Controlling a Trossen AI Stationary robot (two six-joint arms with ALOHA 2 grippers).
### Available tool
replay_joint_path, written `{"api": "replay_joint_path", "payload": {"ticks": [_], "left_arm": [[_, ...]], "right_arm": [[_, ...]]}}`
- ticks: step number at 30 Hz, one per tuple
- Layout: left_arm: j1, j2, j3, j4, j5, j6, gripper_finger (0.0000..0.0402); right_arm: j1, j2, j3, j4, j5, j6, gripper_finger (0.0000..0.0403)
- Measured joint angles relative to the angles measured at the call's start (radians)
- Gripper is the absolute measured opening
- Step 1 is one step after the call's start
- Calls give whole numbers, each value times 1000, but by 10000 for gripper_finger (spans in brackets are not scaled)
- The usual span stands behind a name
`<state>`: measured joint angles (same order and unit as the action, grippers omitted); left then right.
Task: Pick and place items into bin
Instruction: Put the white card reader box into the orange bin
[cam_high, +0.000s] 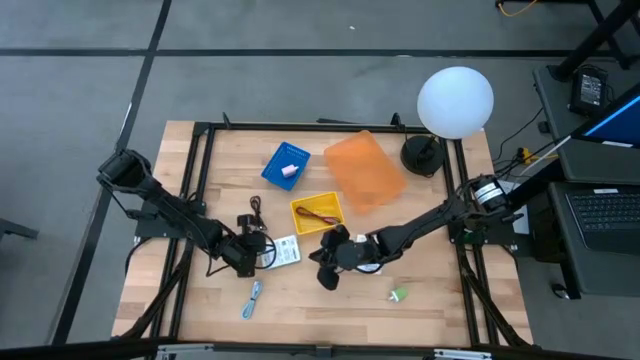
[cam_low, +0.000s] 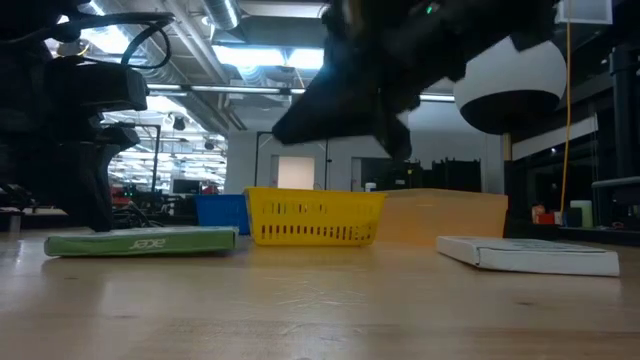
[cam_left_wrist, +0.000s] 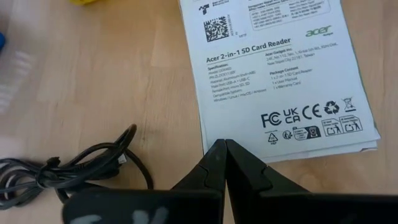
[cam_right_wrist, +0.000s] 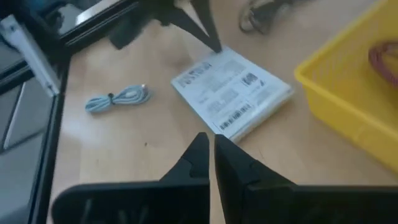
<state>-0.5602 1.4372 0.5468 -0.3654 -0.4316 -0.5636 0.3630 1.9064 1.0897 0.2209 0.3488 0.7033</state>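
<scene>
High view: left gripper (cam_high: 262, 247) jaws shut, empty, tips at white labelled card-reader packet (cam_high: 284, 250); right gripper (cam_high: 327, 262) jaws shut, empty, beside yellow plastic bin (cam_high: 317, 214).

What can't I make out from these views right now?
- Second packet: high view, mostly under the shut right gripper.
- Green piece: high view, too small to identify.
- Yellow bin: low view, its wall hides the contents.
- Black cord: left wrist view, cut off by the edge, beside the shut left gripper.
</scene>
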Motion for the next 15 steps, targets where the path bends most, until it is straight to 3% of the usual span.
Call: {"api": "replay_joint_path", "payload": {"ticks": [7, 15], "left_arm": [[0, 0, 0, 0, 3, 2, 2], [0, -21, 28, -12, 2, 41, 2]], "right_arm": [[0, 76, 0, 17, 0, 126, 56], [0, 76, 0, 113, -1, 46, 117]]}}
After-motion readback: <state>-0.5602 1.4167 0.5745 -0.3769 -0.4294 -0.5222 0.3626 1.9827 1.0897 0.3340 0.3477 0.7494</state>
